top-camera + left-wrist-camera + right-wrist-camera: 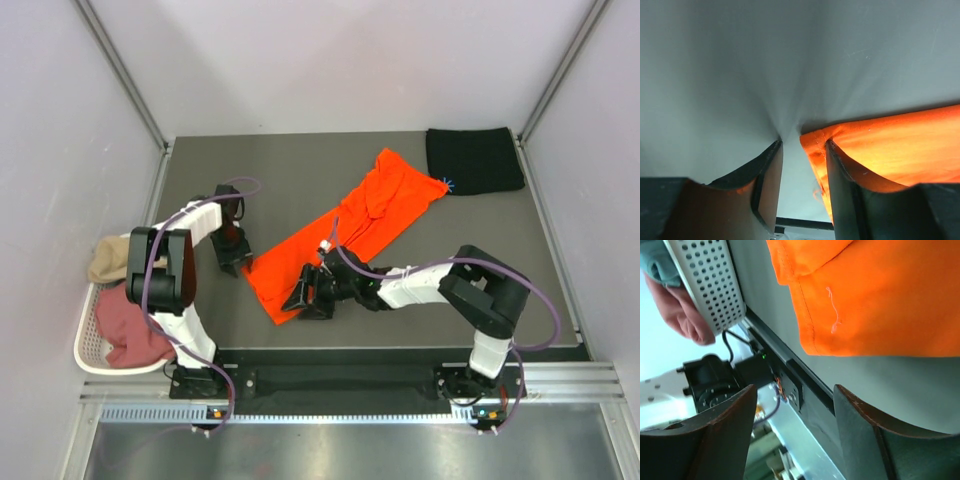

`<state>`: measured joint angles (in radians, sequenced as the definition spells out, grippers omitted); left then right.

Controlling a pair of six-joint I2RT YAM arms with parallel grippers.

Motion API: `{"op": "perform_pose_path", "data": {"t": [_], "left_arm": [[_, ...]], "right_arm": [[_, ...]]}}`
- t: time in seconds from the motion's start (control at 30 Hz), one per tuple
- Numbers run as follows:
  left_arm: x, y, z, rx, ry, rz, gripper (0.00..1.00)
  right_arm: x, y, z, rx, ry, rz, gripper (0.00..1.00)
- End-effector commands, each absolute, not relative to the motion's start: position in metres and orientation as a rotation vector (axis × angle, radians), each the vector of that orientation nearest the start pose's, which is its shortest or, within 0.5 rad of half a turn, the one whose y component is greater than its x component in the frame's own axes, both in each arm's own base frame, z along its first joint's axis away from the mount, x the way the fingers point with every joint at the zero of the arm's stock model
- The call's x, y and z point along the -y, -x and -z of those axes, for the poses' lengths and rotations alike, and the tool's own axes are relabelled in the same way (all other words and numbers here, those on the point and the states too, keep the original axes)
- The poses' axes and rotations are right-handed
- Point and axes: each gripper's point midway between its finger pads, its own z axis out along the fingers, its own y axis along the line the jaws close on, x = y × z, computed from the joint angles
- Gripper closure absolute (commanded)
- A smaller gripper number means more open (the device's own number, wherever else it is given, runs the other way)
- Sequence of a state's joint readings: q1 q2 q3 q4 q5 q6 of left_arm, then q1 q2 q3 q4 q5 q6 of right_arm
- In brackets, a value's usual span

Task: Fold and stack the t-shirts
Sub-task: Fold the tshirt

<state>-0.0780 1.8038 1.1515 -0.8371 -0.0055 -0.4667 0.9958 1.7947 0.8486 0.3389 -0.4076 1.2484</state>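
Orange t-shirt [360,215] lies folded lengthwise, diagonal across the tabletop [200,190]; left jaws gape astride its near-left corner; right jaws gape by its near hem, holding nothing; next, I'd judge, both must pinch cloth.

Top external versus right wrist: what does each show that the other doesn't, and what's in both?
Only top external: the black t-shirt at the far right corner, the left end effector beside a corner of the orange t-shirt. Only right wrist: a loose thread by that shirt's hem. Both: the orange t-shirt, the white basket, the pink shirt in it.
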Motion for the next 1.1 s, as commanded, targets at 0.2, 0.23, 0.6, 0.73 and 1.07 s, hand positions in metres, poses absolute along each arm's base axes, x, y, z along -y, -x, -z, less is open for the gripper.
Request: {"op": "perform_pose_path", "data": {"t": [0.2, 0.23, 0.6, 0.73, 1.07], "left_arm": [[0.044, -0.307, -0.006, -2.953, 0.572, 0.096, 0.59], [0.045, -0.312, -0.01, -2.916, 0.58, 0.118, 0.6], [0.05, -0.296, -0.018, -2.855, 0.674, 0.185, 0.74], [0.056, -0.283, -0.017, -2.878, 0.682, 0.232, 0.76], [0.057, -0.248, -0.022, -2.898, 0.733, 0.245, 1.0]], "right_arm": [[-0.454, -0.16, -0.065, -2.635, -0.456, -1.319, 0.35], [-0.452, -0.16, -0.059, -2.635, -0.501, -1.282, 0.35], [-0.461, -0.139, -0.03, -2.641, -0.711, -1.181, 0.35], [-0.474, -0.143, -0.019, -2.593, -0.715, -1.2, 0.36], [-0.442, -0.131, 0.003, -2.617, -0.811, -1.053, 0.94]]}}
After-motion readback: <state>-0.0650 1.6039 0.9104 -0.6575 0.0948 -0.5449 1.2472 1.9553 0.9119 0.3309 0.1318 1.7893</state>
